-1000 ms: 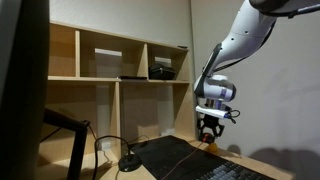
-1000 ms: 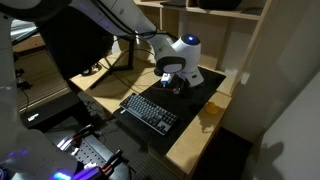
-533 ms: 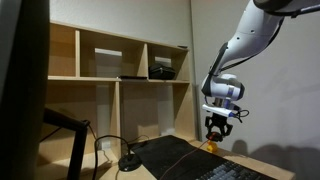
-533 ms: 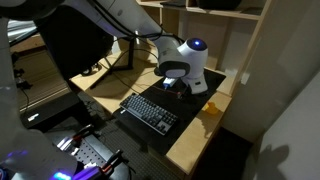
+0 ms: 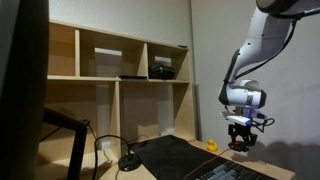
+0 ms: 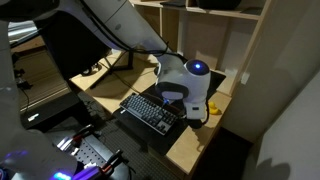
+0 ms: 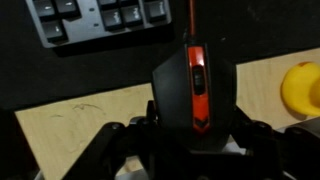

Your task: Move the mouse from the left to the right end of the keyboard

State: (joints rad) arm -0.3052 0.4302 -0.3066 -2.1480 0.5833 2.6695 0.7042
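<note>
Fingers [image 7: 118, 142] clamped on the mouse [image 7: 193, 95], one each side of its body. It's black with an orange stripe down the middle and sits centred between them in the wrist view. Orange cable [image 7: 190, 15] runs from its nose up past the keyboard [image 7: 100, 20].

Mouse position: off the keyboard's end, with the corner keys up and to one side of it. Front half is over the black mat [image 7: 60, 75], rear half over bare wood table [image 7: 70, 125]. A yellow duck [image 7: 303, 90] is near it on the far side from the keyboard, not touching. The mouse is lifted, not resting on the table.

In an exterior view the fingers [image 5: 240, 143] hang low, just frame-right of the duck [image 5: 211, 146].

Versus 0.5 s ago: I was directly above the duck there and have now gone past it. In an exterior view my wrist has slid along the keyboard [image 6: 148, 110] to its end. Grip is unchanged, mouse came along.
</note>
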